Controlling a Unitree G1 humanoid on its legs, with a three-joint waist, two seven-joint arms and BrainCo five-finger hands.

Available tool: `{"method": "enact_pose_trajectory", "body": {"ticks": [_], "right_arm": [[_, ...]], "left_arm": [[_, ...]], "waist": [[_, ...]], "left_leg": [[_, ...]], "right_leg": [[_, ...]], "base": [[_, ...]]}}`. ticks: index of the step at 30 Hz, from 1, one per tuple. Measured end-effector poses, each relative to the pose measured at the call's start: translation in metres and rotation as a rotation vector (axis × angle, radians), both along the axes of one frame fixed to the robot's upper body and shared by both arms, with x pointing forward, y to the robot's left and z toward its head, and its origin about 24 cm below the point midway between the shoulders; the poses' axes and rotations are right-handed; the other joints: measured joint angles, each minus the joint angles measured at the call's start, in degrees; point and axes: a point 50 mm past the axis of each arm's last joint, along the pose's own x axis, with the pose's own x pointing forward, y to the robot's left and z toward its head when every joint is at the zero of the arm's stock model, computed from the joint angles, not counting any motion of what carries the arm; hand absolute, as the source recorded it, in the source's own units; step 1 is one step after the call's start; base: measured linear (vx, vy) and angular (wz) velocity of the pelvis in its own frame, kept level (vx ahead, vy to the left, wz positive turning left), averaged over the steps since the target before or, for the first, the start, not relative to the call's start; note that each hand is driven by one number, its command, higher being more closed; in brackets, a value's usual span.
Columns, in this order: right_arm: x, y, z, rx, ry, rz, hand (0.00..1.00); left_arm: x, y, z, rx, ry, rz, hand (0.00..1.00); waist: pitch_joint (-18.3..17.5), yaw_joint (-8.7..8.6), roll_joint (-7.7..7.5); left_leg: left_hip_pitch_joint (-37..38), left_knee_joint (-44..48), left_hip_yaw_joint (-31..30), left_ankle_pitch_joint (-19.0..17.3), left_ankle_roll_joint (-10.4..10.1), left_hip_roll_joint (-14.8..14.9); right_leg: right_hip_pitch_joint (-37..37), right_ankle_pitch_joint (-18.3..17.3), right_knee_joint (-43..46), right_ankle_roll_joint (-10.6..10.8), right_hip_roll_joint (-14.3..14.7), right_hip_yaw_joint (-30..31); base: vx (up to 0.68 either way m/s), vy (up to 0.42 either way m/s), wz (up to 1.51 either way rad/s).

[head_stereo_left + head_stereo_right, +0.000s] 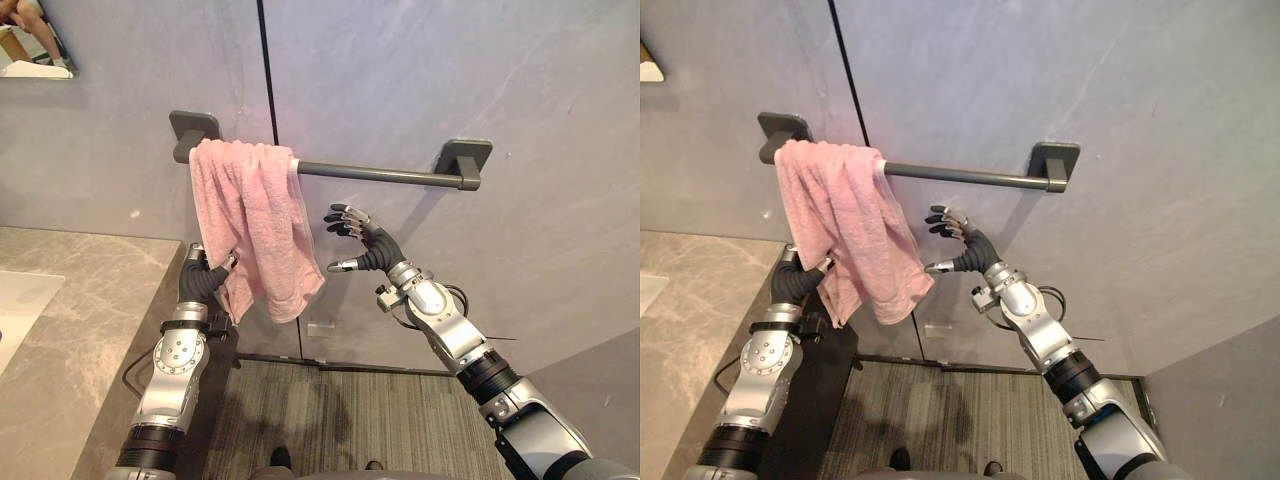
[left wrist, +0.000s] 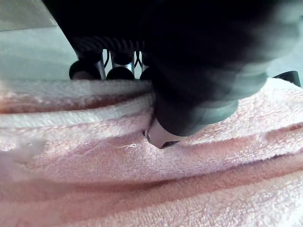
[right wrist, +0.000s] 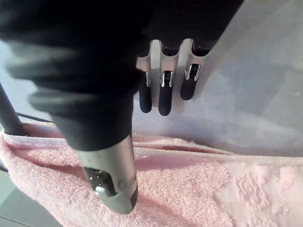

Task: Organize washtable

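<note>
Towel (image 1: 250, 215) on rail (image 1: 390, 174), left hand (image 1: 205, 276) pinching; right hand (image 1: 371, 247) open.

Pink towel (image 1: 250, 215) – fuzzy terry cloth; rail (image 1: 380, 174) – matt dark metal.

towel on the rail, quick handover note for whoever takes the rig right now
Left hand: shut on the pink towel at its lower left edge, thumb pinching the cloth.
Right hand: open, fingers spread, just beside the towel's right edge, holding nothing.
Towel: draped over the left end of the wall rail, bunched and hanging unevenly.
Done: towel is over the rail.
Left: probably spread it along the rail and level it.
</note>
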Motion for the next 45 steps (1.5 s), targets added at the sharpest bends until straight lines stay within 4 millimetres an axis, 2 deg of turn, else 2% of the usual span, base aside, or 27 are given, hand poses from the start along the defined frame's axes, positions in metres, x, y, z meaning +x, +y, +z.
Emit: {"method": "enact_pose_trajectory", "body": {"ticks": [9, 10, 17, 22, 40, 45], "right_arm": [[0.004, 0.021, 0.007, 0.006, -0.003, 0.051, 0.00], [0.004, 0.022, 0.006, 0.010, 0.002, 0.053, 1.00], [0.006, 0.023, 0.000, 0.007, 0.038, 0.042, 1.00], [0.011, 0.026, 0.011, 0.006, 0.004, 0.053, 1.00], [0.013, 0.023, 0.007, -0.002, 0.022, 0.039, 1.00], [0.008, 0.015, 0.010, 0.035, 0.006, 0.022, 1.00]], "left_arm": [[0.004, -0.007, 0.003, 0.001, -0.009, -0.028, 1.00], [0.004, -0.008, 0.003, 0.001, -0.010, -0.030, 1.00], [0.008, -0.011, 0.005, -0.007, -0.021, -0.036, 1.00], [0.009, -0.012, 0.005, -0.006, -0.019, -0.042, 1.00], [0.009, -0.013, 0.005, -0.007, -0.018, -0.045, 1.00], [0.008, -0.012, 0.005, -0.009, -0.019, -0.040, 1.00]], "waist": [[-0.1, 0.28, -0.25], [-0.1, 0.36, -0.25], [-0.1, 1.64, -0.34], [-0.1, 1.64, -0.42], [-0.1, 1.61, -0.73], [-0.1, 1.56, -1.13]], "left_leg": [[-0.5, 0.0, -0.6, 0.3, -0.1, 0.0], [-0.5, 0.0, -0.6, 0.3, -0.1, 0.0], [-0.7, 0.0, -0.8, 0.3, -0.1, 0.0], [-0.7, 0.0, -0.8, 0.3, -0.1, 0.0], [-0.4, 0.0, -0.7, 0.3, -0.1, 0.0], [-0.2, 0.0, -0.5, 0.3, -0.1, 0.0]], "right_leg": [[-0.1, 0.0, 0.0, 0.0, 0.0, -0.6], [-0.1, 0.0, 0.0, 0.0, 0.0, -0.7], [-0.1, 0.0, -0.2, 0.0, 0.0, -0.9], [-0.1, 0.0, -0.2, 0.0, 0.0, -0.9], [0.0, 0.0, -0.1, 0.0, 0.0, -0.8], [0.1, 0.0, -0.1, 0.0, 0.0, -0.6]], "base": [[-0.02, -0.004, 0.03], [0.00, 0.000, 0.00], [0.00, -0.001, 0.01], [0.00, 0.000, 0.00], [0.00, 0.000, 0.00], [0.00, 0.000, 0.00]]}}
